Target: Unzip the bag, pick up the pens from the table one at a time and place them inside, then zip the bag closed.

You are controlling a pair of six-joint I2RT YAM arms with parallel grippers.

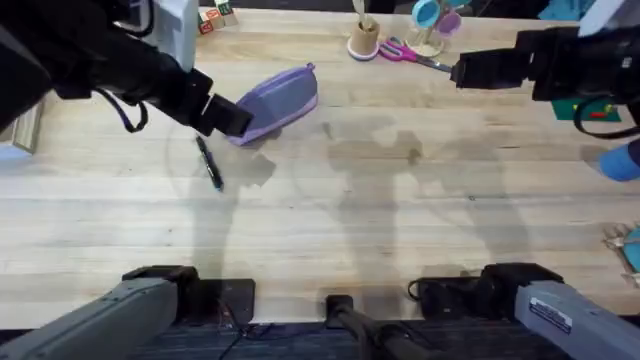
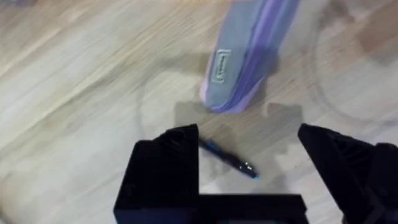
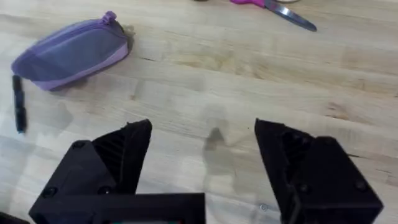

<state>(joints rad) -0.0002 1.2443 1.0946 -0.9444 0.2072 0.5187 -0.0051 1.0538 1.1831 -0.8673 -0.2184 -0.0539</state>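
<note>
The bag (image 1: 278, 102) lies on the table (image 1: 420, 210) at 11 o'clock from the table's centre. The pen (image 1: 208, 163) lies on the table at 7 o'clock from the bag, near but apart. The scissors (image 1: 410, 53) lie at 2 o'clock from the bag, well apart.

A pale wooden plank tabletop (image 1: 400, 220) with soft shadows spans the scene.
</note>
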